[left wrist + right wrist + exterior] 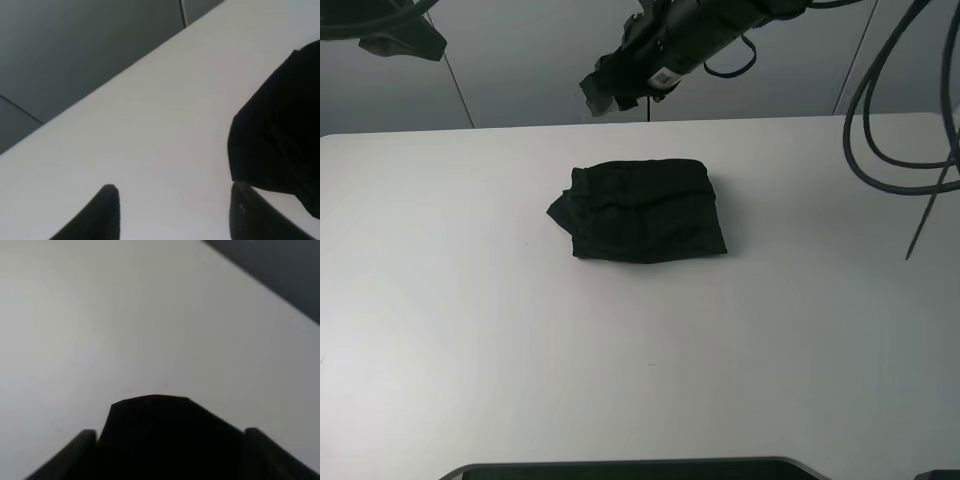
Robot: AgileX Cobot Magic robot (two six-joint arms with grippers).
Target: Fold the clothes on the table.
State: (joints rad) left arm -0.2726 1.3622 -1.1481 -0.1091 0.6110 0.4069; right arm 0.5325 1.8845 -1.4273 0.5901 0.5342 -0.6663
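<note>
Shirt [645, 225]: folded black bundle, mid-table [440, 320], slightly far of centre. Soft, light, limp; likely slumps if pinched at one corner. Best hold: doubled edge. Left gripper [172, 212] open, empty. Right gripper [170, 440] open, empty.

Grey wall [520, 70] at the back, plain and smooth. Thin dark line [458, 90] slanting down it on the left, second line [855, 60] on the right. Big white table [440, 300] in front. Black cables [900, 120] hanging at the right. Dark strip [640, 470] along the near edge. Soft, even light, faint shadows only.
</note>
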